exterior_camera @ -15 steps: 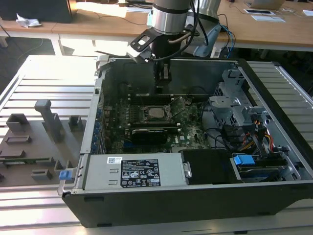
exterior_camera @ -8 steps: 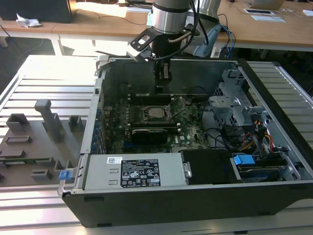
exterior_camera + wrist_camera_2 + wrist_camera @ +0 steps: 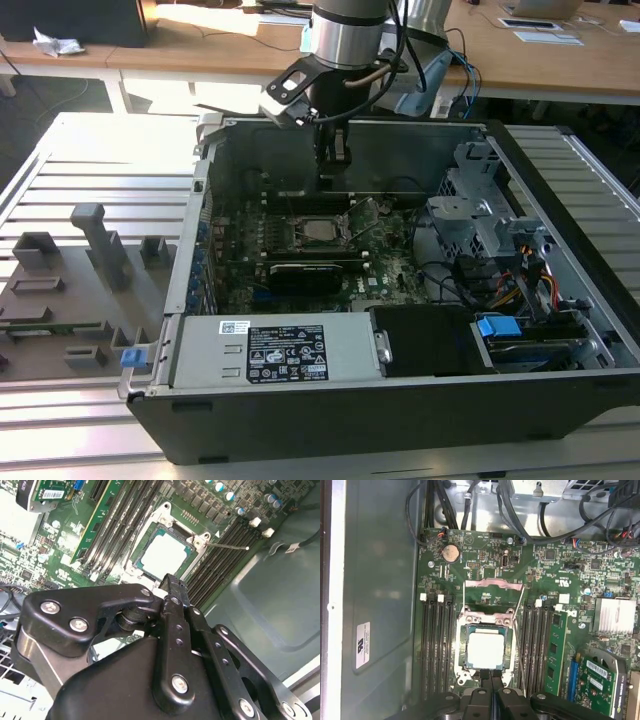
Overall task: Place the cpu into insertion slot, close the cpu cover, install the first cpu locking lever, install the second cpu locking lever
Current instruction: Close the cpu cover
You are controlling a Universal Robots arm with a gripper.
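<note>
The cpu [image 3: 486, 650] lies flat in the insertion slot [image 3: 462, 650], so the gripper [image 3: 490, 675] hangs just over the slot's edge, fingers pressed together and empty, while the cpu cover [image 3: 493, 583] seems to stand tipped up, open

An open computer case [image 3: 400, 425] lies on a slatted metal table [image 3: 100, 140], with wooden desks [image 3: 560, 60] far behind. At the exterior view's left, grey fixture blocks [image 3: 95, 240] stand on the table, apart from the case. Along the case's near wall a silver power supply [image 3: 270, 350] carries a white label. A blue latch [image 3: 498, 327] and orange cables [image 3: 545, 285] sit at the exterior view's right, near a grey drive cage [image 3: 480, 215]. In the first wrist view the green motherboard [image 3: 485, 555] bears a coin battery [image 3: 451, 552], black memory slots [image 3: 436, 640], a green memory stick [image 3: 556, 645] and a finned heatsink [image 3: 616, 615].
</note>
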